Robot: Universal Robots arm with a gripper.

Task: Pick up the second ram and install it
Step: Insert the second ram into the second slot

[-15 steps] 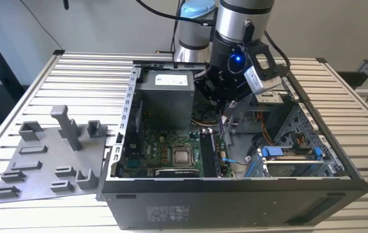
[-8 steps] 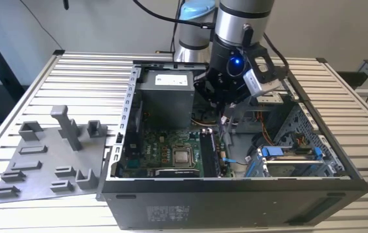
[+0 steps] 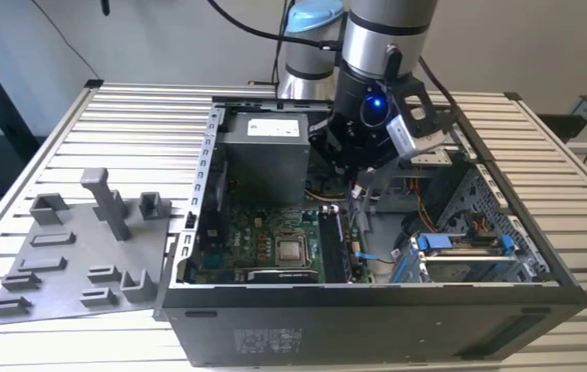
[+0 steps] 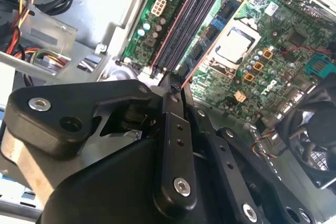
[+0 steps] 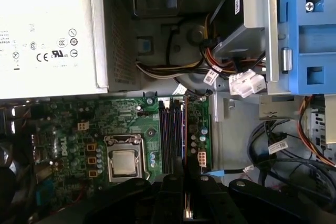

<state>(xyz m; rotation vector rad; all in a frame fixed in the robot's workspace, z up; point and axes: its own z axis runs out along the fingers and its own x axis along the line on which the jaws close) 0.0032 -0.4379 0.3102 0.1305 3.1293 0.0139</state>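
End effector (image 4: pixel 175 81) clenched on the near end of the memory stick (image 5: pixel 185 129). The stick is held on edge above the motherboard (image 5: pixel 68 129) slots, near the processor (image 5: pixel 125 162). Power supply (image 5: pixel 50 35) lies beyond.

One robot arm (image 3: pixel 382 31) with one gripper (image 4: pixel 173 85), one slatted counter (image 3: pixel 118 101) and one open computer case (image 3: pixel 376 325). In the case there are one green motherboard (image 3: pixel 262 232), one square silver processor chip (image 3: pixel 291 249), one grey power supply (image 3: pixel 262 155) and one blue drive caddy (image 3: pixel 464 242). On the counter there is one grey fixture plate (image 3: pixel 66 291), bearing one tall post (image 3: pixel 102 198) and several low blocks
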